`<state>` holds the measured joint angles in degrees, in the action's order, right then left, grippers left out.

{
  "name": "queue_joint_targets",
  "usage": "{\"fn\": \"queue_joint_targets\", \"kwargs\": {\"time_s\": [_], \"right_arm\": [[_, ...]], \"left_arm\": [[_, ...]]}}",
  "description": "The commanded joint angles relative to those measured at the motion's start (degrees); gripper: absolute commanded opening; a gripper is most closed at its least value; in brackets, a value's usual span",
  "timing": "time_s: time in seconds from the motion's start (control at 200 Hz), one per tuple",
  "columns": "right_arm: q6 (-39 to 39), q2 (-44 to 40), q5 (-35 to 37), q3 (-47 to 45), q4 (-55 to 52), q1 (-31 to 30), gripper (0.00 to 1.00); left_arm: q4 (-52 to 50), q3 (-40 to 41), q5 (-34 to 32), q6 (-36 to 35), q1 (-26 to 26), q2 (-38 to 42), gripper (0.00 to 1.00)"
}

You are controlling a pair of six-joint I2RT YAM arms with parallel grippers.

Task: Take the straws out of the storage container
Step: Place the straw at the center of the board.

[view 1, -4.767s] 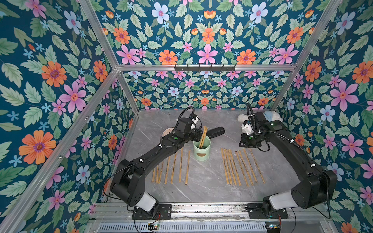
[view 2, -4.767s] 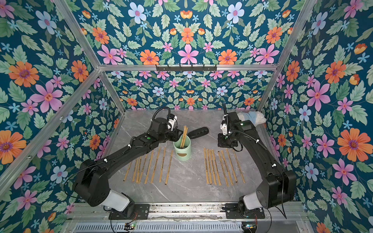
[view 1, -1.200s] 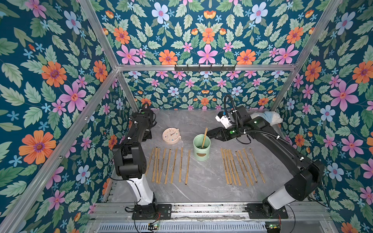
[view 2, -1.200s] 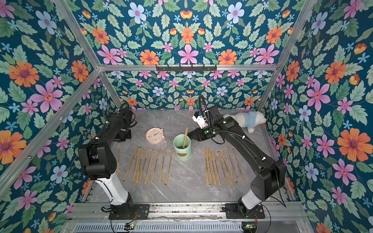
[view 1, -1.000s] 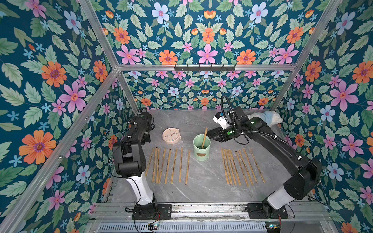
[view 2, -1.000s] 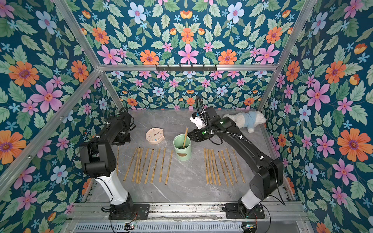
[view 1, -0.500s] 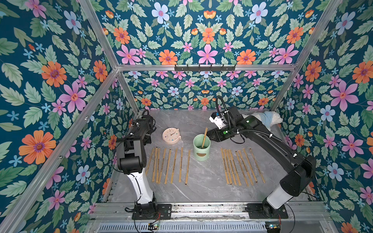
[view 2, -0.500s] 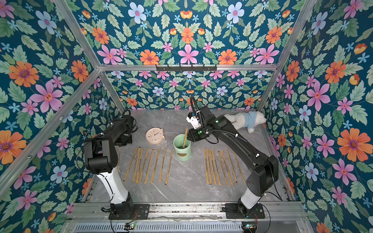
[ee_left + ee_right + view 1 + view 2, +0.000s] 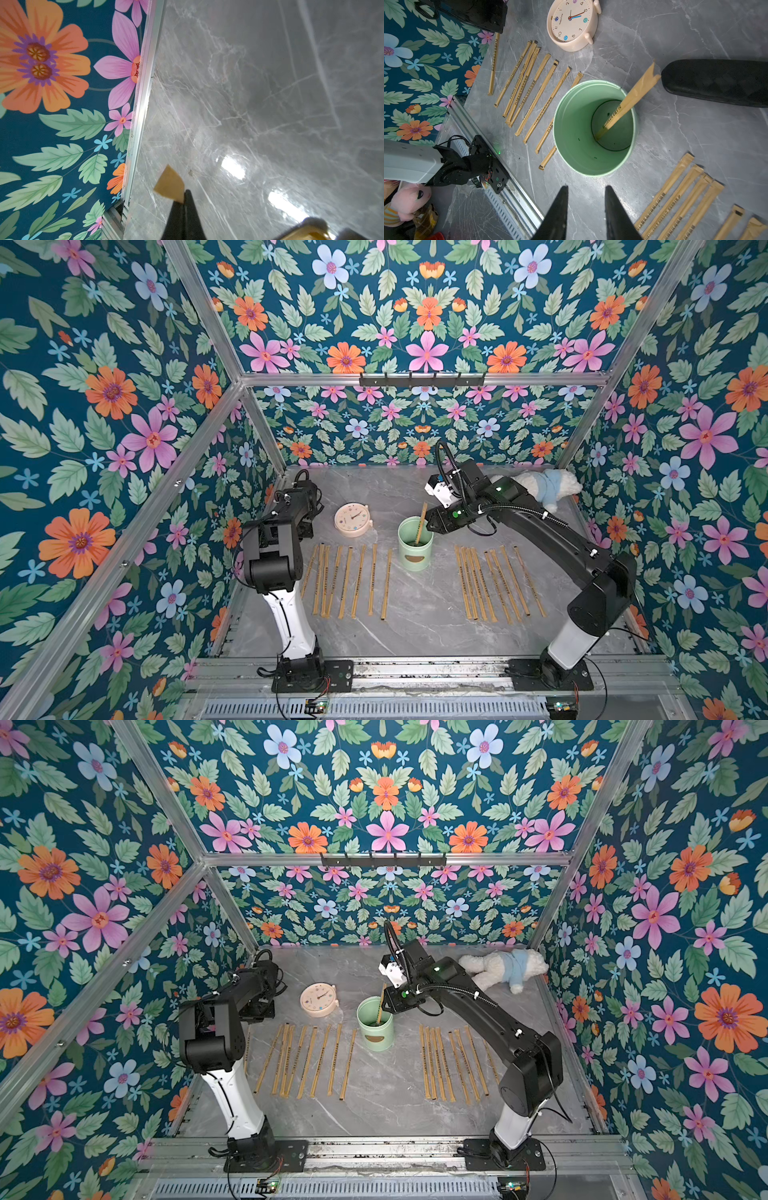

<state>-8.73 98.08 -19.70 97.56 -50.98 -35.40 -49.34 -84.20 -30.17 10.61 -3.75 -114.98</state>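
One tan straw [image 9: 420, 522] [image 9: 380, 1006] [image 9: 627, 104] leans in the mint-green storage container [image 9: 413, 556] [image 9: 374, 1040] [image 9: 571, 135]; its torn top rises past the rim. My right gripper [image 9: 586, 187] [image 9: 432, 522] hovers by the rim beside that straw, open, with nothing between its fingers. Several straws lie in a row left of the container [image 9: 353, 580] and several in a row to its right [image 9: 490, 583]. My left gripper [image 9: 184, 192] is shut by the left wall, and a straw's tan end [image 9: 170, 185] sticks out at its tips. That straw [image 9: 494, 64] hangs from its fingers.
A pinkish round clock [image 9: 352, 519] [image 9: 571, 22] lies behind the left row. A white plush toy in blue [image 9: 540, 489] rests at the back right. A black oblong case [image 9: 716, 83] lies just behind the container. The left arm [image 9: 270, 556] stands folded at the left wall.
My right gripper has moved left, closer to the container's rim and the straw's top. The left arm has hardly moved by the wall, its gripper staying shut.
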Motion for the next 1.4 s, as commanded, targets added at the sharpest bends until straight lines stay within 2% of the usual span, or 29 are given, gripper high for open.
{"fn": "queue_joint_targets", "kwargs": {"time_s": [0.0, 0.675, 1.085, 1.395], "right_arm": [[-0.1, 0.0, 0.5, 0.5, -0.7, -0.4, 0.32], [-1.0, 0.5, 1.9, 1.3, -1.1, -2.1, 0.33], [-1.9, 0.5, 4.1, 0.6, 0.2, -3.8, 0.33], [-5.5, 1.6, 9.0, -2.5, 4.2, -4.3, 0.34]], "left_arm": [[0.4, 0.7, -0.7, 0.2, -0.1, 0.0, 0.07], [2.7, 0.6, 0.9, 0.4, -0.1, 2.0, 0.38], [4.9, 2.1, 4.0, 0.3, -0.1, 3.9, 0.40], [7.0, 2.6, 10.5, 2.1, 2.2, 17.1, 0.40]]}}
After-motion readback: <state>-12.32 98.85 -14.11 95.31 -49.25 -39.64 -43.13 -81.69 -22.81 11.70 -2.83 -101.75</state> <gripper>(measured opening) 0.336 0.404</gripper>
